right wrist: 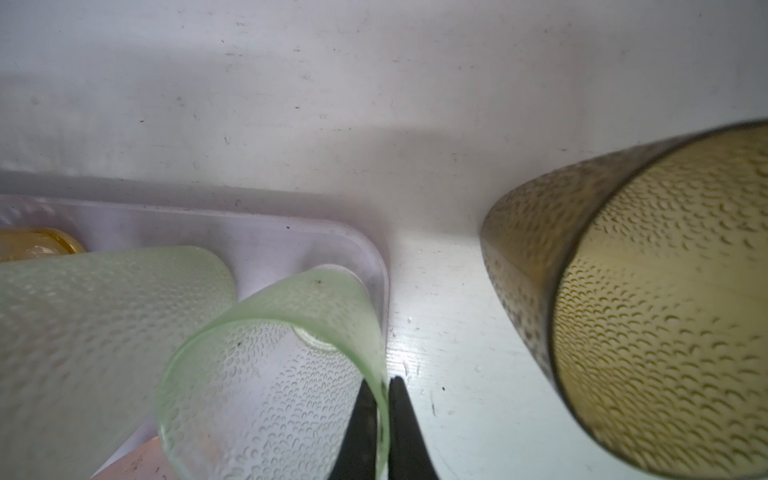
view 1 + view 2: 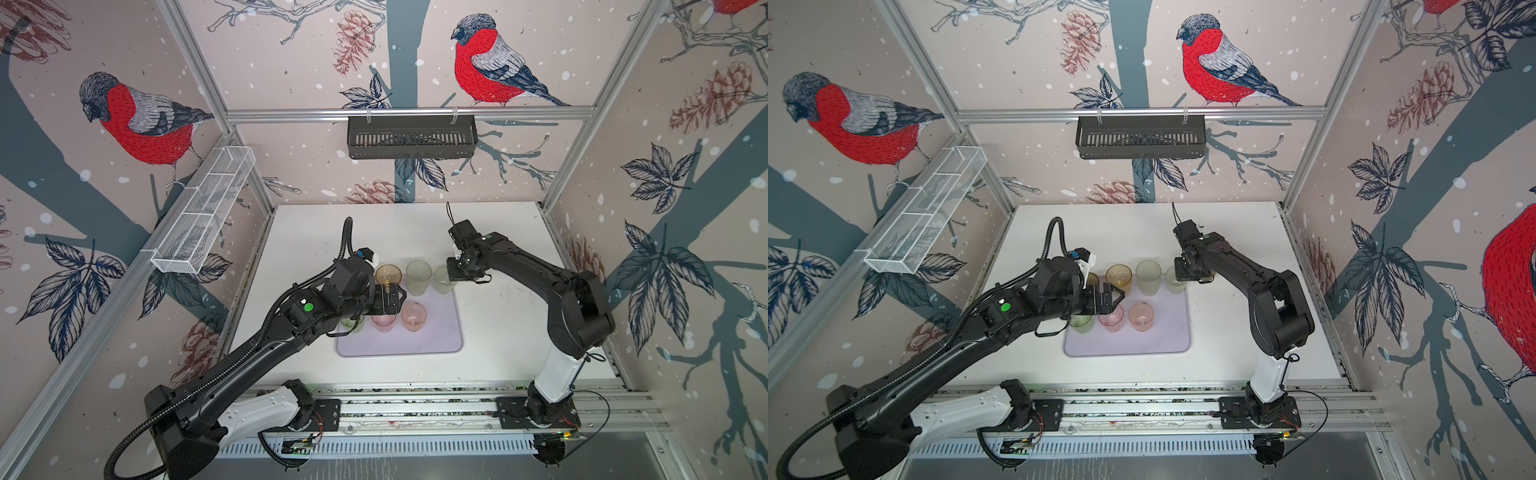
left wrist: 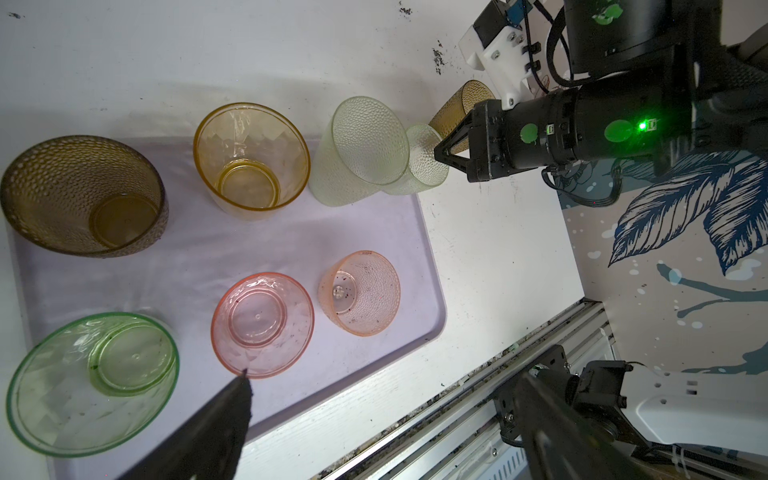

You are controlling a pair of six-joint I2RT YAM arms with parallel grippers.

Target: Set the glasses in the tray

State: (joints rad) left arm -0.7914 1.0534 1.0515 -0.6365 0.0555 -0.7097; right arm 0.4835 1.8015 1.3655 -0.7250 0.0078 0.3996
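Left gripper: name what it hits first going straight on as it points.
Probably the bare floor of the flat pale lilac tray, between the tall pale green dimpled tumbler and the pink dimpled tumbler. The open left gripper tilts down; depth is unclear, so the pink rim may come first.

The brown glass point(image 1: 648, 316) is translucent with a dimpled wall. The tray point(image 3: 195, 270) looks smooth, matt plastic.

Robot lab cell, aluminium frame point(image 2: 409, 113), bird-print wall panels point(image 2: 519, 41), rail-mounted arms point(image 2: 573, 307)
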